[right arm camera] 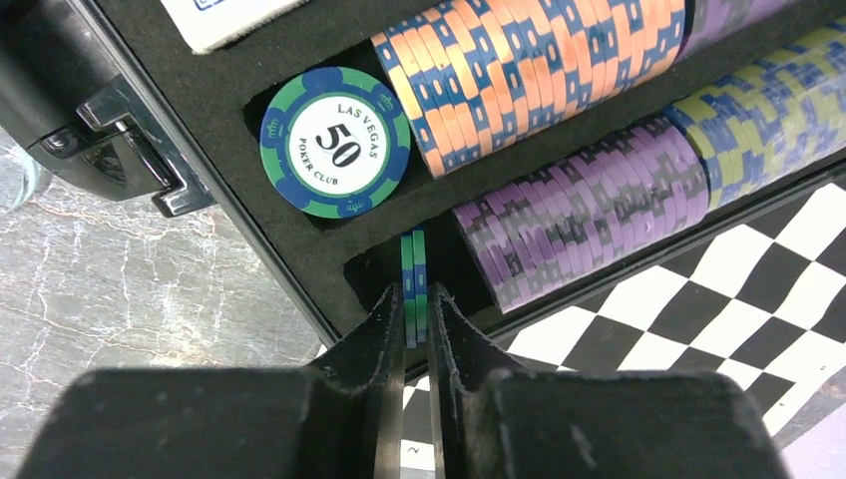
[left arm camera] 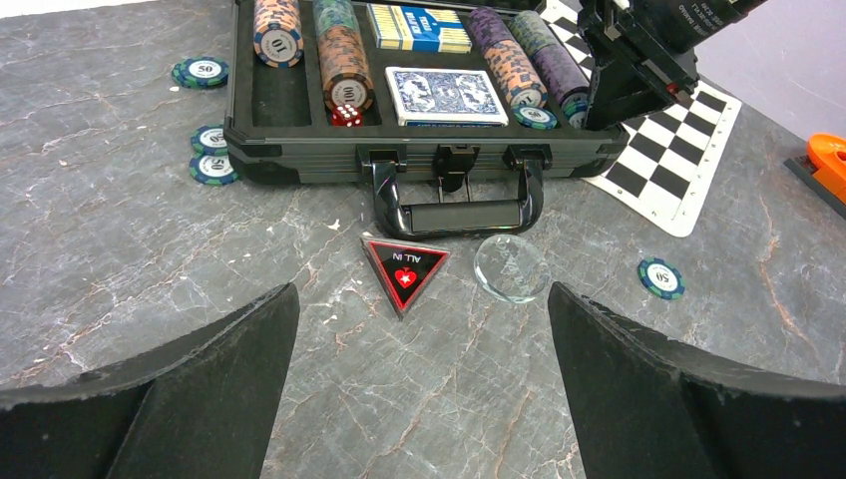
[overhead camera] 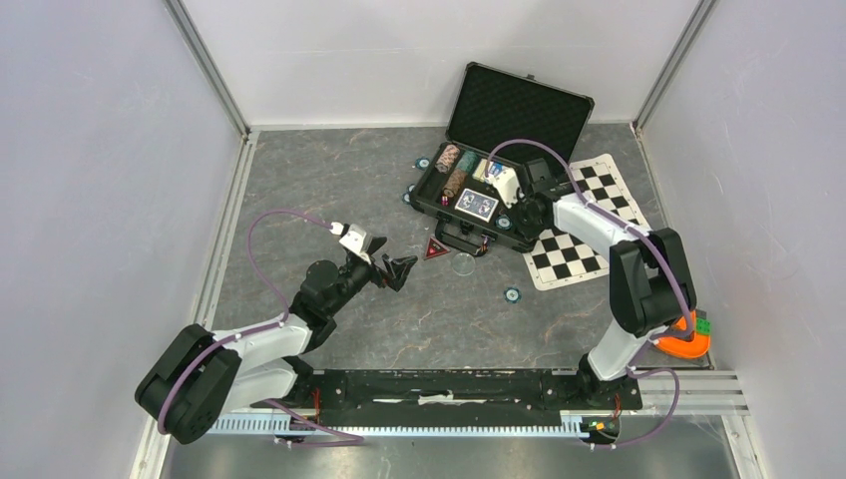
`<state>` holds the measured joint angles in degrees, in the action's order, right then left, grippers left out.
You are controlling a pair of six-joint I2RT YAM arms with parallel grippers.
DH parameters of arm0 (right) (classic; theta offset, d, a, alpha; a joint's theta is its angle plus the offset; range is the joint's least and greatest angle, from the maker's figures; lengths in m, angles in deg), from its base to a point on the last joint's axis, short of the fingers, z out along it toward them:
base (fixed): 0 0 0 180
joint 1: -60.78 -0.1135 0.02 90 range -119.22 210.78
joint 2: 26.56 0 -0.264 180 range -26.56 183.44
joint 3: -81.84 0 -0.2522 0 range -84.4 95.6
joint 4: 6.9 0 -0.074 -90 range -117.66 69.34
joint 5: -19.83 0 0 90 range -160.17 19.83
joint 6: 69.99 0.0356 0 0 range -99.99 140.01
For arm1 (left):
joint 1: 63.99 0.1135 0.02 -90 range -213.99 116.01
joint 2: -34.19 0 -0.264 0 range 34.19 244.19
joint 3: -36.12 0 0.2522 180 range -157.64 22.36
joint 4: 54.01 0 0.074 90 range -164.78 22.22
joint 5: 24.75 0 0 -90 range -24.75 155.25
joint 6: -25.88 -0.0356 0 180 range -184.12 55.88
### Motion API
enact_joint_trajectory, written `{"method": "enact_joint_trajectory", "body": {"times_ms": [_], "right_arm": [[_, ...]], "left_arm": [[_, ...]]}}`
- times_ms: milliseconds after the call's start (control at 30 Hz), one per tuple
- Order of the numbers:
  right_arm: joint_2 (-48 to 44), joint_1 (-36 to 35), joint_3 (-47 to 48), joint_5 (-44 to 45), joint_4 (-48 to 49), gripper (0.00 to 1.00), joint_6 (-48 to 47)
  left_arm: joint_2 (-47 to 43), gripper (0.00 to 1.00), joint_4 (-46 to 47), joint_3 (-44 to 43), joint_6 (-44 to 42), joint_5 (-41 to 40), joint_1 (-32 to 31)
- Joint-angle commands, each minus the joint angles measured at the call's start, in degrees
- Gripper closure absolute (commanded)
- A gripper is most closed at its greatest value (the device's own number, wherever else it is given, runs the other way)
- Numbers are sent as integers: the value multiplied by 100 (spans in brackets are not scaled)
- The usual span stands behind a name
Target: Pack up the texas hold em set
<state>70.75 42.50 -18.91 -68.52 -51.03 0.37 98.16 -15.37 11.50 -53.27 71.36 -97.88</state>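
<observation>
Just ahead of the right gripper, a flat 50 chip and a purple chip row flank a narrow slot in the case, with the checkered mat alongside. Its fingers pinch two green chips on edge at that slot. The left gripper hangs spread wide and empty, with the red marker and a clear disc ahead of it.

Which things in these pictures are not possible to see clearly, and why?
Top view: loose chip's number too small.
Left wrist view: orange object cut by the right edge; clear disc lettering too faint.
Right wrist view: lower half of the held green chips hidden by the right gripper.
</observation>
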Motion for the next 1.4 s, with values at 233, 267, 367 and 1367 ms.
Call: {"method": "enact_joint_trajectory", "body": {"times_ms": [233, 267, 367, 1367], "right_arm": [[253, -186, 377, 937, 10, 79, -484], [200, -207, 368, 993, 47, 77, -465], [61, -272, 358, 1122, 86, 71, -436], [-740, -298, 420, 1113, 80, 68, 114]], "left_arm": [[35, 0, 217, -5, -277, 25, -30], [48, 0, 231, -5, -277, 35, -30], [103, 0, 307, -22, -277, 193, -30], [43, 0, 332, -5, -255, 252, -30]]}}
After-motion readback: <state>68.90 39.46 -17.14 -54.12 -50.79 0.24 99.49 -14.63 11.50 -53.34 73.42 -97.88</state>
